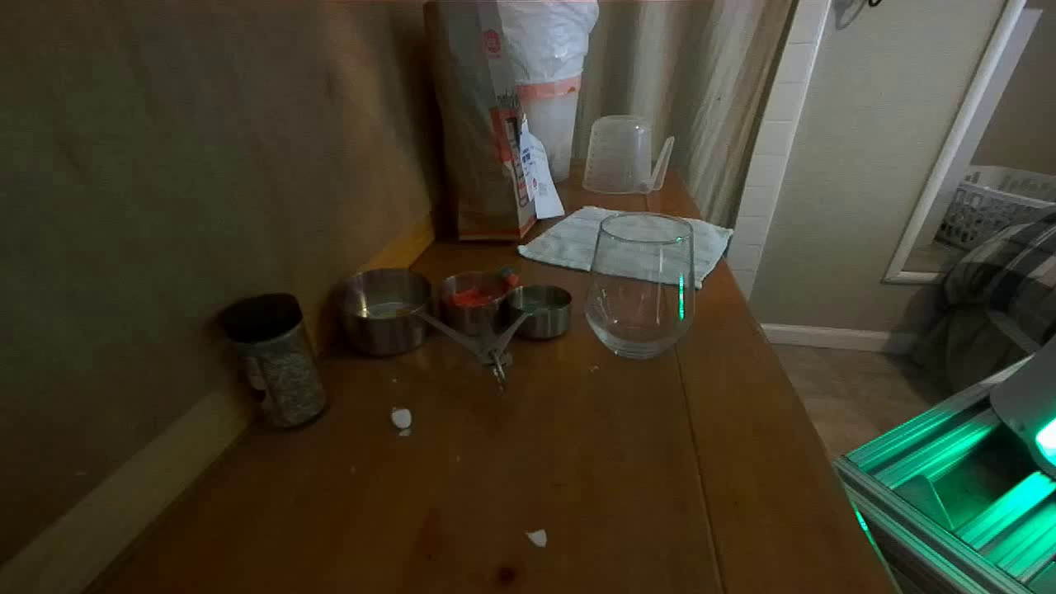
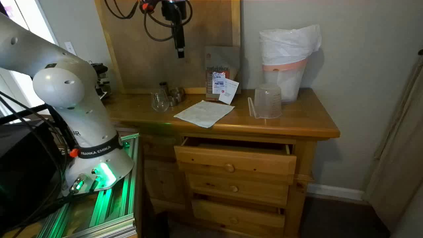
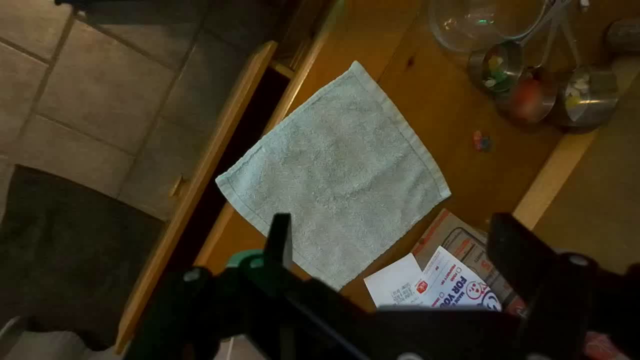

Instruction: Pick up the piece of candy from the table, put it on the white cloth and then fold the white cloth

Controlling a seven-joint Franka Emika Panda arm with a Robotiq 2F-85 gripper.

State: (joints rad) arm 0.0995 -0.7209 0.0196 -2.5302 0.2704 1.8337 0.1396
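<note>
The candy [image 3: 481, 141], a small red and blue piece, lies on the brown wooden table [image 3: 435, 95] between the cloth and the metal cups. In an exterior view the candy [image 1: 510, 277] shows partly behind the cups. The white cloth [image 3: 340, 165] lies flat and unfolded, one corner reaching over the table's front edge. It shows in both exterior views [image 1: 565, 242] [image 2: 205, 113]. My gripper [image 3: 392, 230] is open, with nothing between its fingers. In an exterior view the gripper [image 2: 180, 53] hangs high above the table, pointing down.
A clear glass [image 1: 640, 289] and metal measuring cups [image 1: 388, 313] stand beside the cloth. A paper bag [image 2: 222, 56] with paper slips stands behind it. A plastic jug [image 2: 267, 102], a white-lined bin [image 2: 284, 76], a dark-lidded jar [image 1: 280, 363] and an open drawer [image 2: 234, 162] are also around.
</note>
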